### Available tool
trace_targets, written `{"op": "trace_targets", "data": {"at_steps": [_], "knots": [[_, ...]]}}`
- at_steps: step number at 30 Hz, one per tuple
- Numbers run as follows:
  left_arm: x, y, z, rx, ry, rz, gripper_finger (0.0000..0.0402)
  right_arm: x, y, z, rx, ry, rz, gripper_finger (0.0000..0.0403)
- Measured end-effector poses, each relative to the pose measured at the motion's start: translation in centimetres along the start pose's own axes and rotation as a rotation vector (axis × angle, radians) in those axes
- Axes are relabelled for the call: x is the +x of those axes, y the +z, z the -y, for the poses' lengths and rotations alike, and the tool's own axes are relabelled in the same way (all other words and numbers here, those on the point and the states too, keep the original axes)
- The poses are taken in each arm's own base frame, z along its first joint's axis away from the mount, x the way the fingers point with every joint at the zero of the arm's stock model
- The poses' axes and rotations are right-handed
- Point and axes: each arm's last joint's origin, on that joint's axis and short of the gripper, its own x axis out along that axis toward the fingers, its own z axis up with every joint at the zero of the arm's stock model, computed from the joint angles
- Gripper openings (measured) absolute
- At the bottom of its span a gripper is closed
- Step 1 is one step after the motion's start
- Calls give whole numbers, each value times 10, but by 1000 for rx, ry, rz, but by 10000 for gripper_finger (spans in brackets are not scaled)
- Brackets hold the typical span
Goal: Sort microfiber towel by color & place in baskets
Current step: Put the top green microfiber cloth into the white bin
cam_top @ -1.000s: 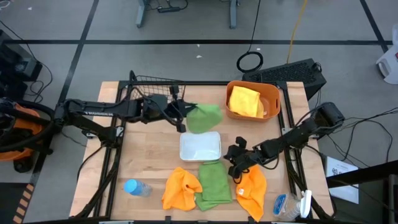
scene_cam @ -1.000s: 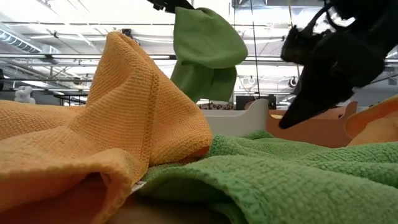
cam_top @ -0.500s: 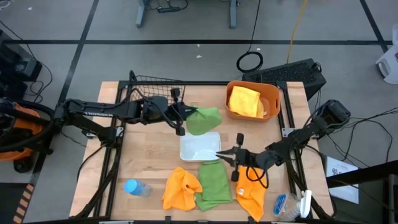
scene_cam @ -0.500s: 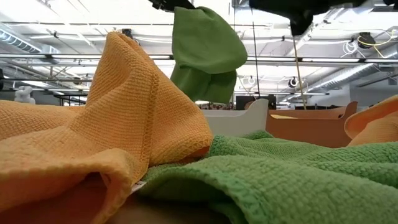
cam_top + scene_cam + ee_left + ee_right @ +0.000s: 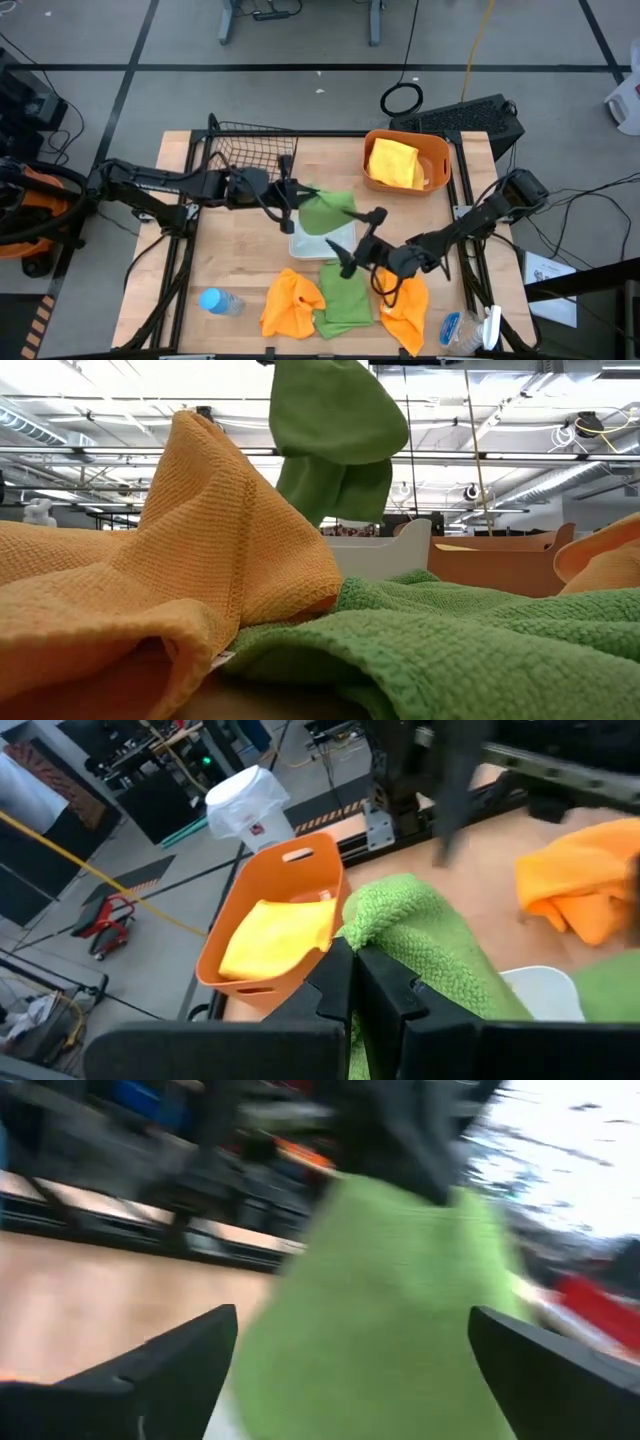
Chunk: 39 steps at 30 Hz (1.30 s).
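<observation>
so my left gripper is clamped shut on a green towel, which hangs over the far end of the white tray mid-bench; my right gripper has its fingers spread wide with nothing in them, hovering over the tray's right side just beside that hanging towel, so the two arms are pretty crowded there; the mesh basket sits at the far left edge and the orange tub at the far right corner with a yellow towel inside; open wood between basket and tub and along the left edge; near edge is packed: an orange towel, a second green towel touching it, another orange one on its right partly under my right arm; a bottle lies by the near left corner, well apart from the tray; low view is mostly walled off by the orange and green heaps, only the tray's rim and tub top peek over; right wrist view is a blur of green; can't spot a second yellow towel anywhere
</observation>
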Motion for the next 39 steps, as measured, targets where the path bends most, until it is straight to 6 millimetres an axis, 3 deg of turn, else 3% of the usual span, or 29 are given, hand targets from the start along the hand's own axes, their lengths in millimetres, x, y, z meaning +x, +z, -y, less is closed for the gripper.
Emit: {"op": "trace_targets", "data": {"at_steps": [3, 11, 14, 17, 23, 25, 31, 39], "knots": [[-2, 3, 6, 6, -16, 17, 12, 8, 3, -1, -20, -88, -33, 368], [-8, 18, 24, 12, -131, 143, 12, 40, -16, -9, 62, -23, -49, 363], [-10, 20, 30, 19, -154, 153, 12, 44, -20, -9, 119, -37, -52, 335], [-12, 22, 34, 23, -168, 160, 12, 43, -17, -9, 160, -39, -37, 268], [-14, 23, 39, 29, -184, 168, 12, 43, -16, -11, 151, 40, -13, 60], [-14, 24, 40, 29, -186, 168, 13, 43, -16, -12, 137, 69, -6, 19], [-19, 15, 43, 18, -40, 5, 48, 39, -14, -14, 126, 71, -4, 13], [-44, -9, 35, -117, 78, -268, 190, 23, -5, -15, 98, 33, 3, 5]]}}
